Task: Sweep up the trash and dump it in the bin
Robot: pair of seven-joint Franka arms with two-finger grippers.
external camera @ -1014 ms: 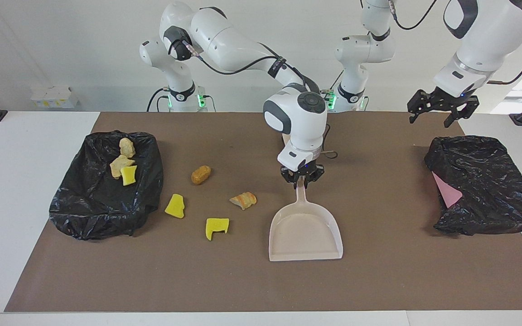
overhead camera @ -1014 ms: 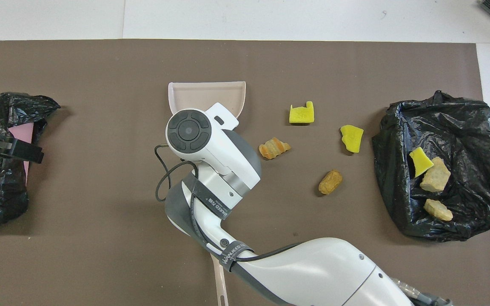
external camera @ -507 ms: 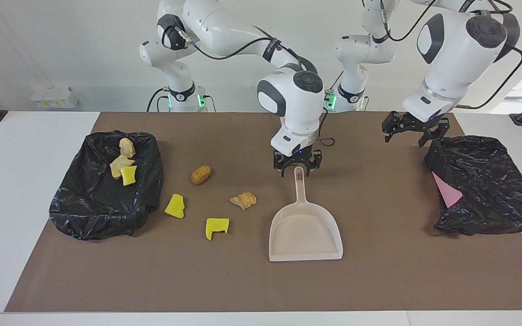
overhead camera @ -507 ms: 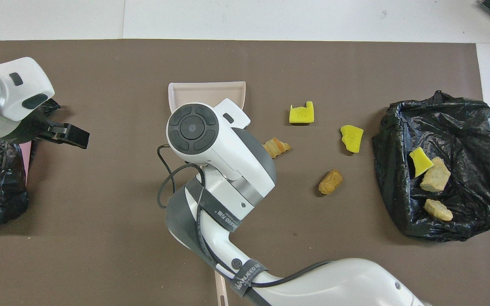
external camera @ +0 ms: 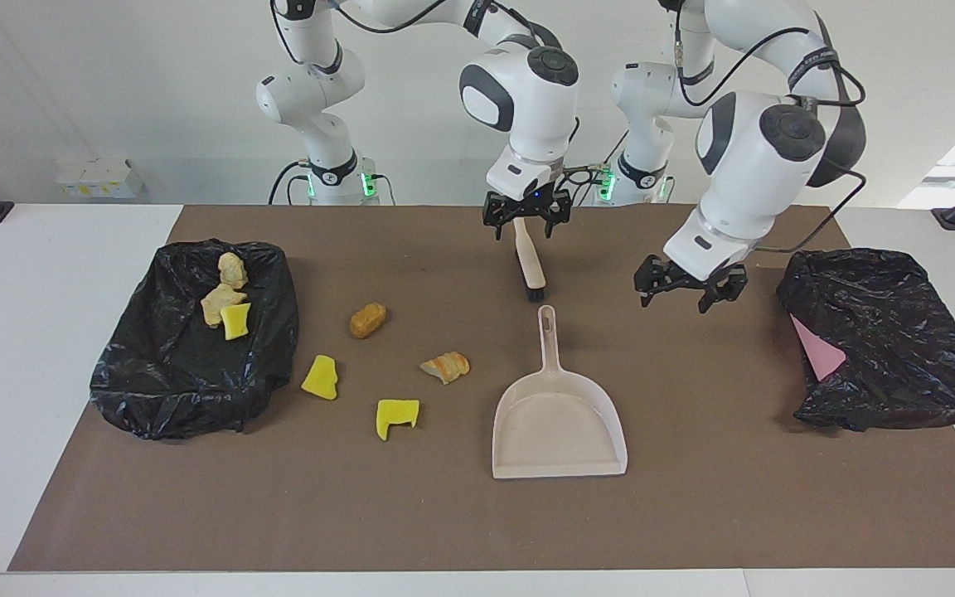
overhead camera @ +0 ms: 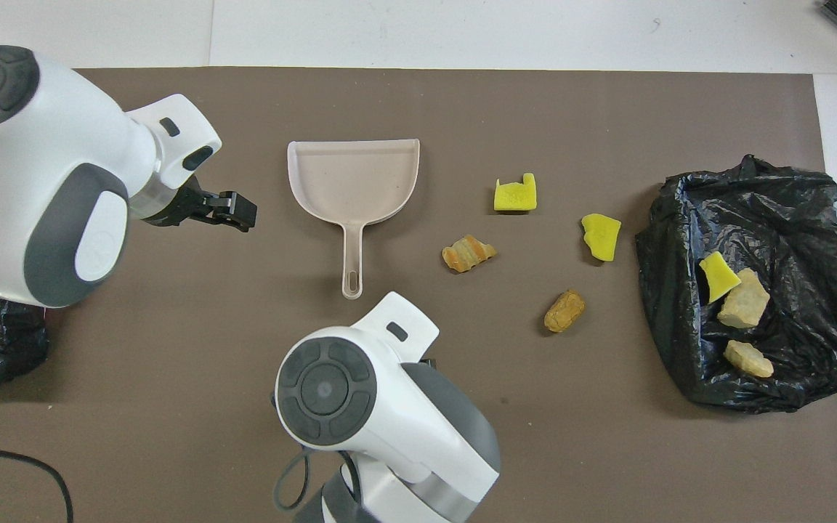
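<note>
Overhead view: trash (overhead camera: 468, 253) scattered, orange-brown chunk's long axis along table; both jaws spread, empty.

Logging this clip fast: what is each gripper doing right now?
Left gripper: open, holding nothing, over the brown mat beside the beige plastic dustpan.
Right gripper: open, holding nothing, above the beige brush.

We see a beige dustpan (external camera: 559, 424) on a brown mat (external camera: 693, 497), 2 glossy black bags (external camera: 187, 340), 3 bright yellow sponge pieces (external camera: 397, 416) and orange-brown striped bread (external camera: 445, 366).
</note>
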